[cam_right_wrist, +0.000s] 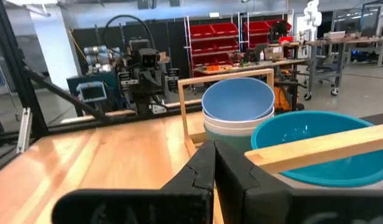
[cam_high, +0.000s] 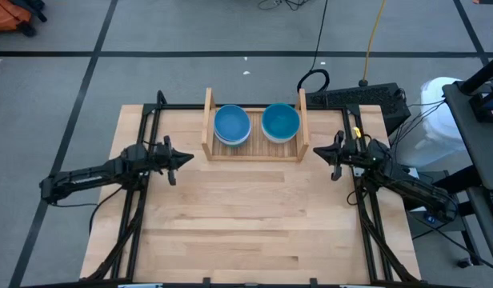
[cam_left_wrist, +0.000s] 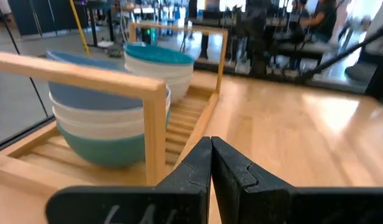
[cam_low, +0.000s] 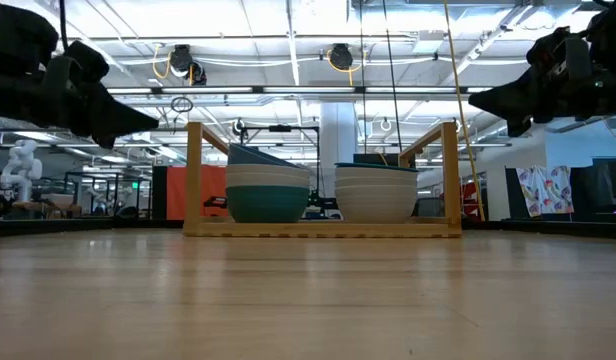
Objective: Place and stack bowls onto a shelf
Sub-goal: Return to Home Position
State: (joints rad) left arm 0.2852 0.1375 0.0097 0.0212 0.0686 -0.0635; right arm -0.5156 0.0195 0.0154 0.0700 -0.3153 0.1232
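Blue-topped bowls [cam_high: 232, 126] fill the shelf [cam_high: 254, 154] between the left gripper [cam_high: 185, 158] and right gripper [cam_high: 318, 151], both pressed together.

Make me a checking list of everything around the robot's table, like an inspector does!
Surface: wooden table, light and flat.
Job's things: shelf holds two stacks; left stack teal below, white between, left blue bowl on top, tilted; right stack white, right blue bowl on top.
Clutter: nothing seen.
Grippers: left gripper shut, empty, above table left of shelf; right gripper shut, empty, above table right of shelf.
Cables: black cable and yellow cable behind table.
Surroundings: grey floor with dark lines.
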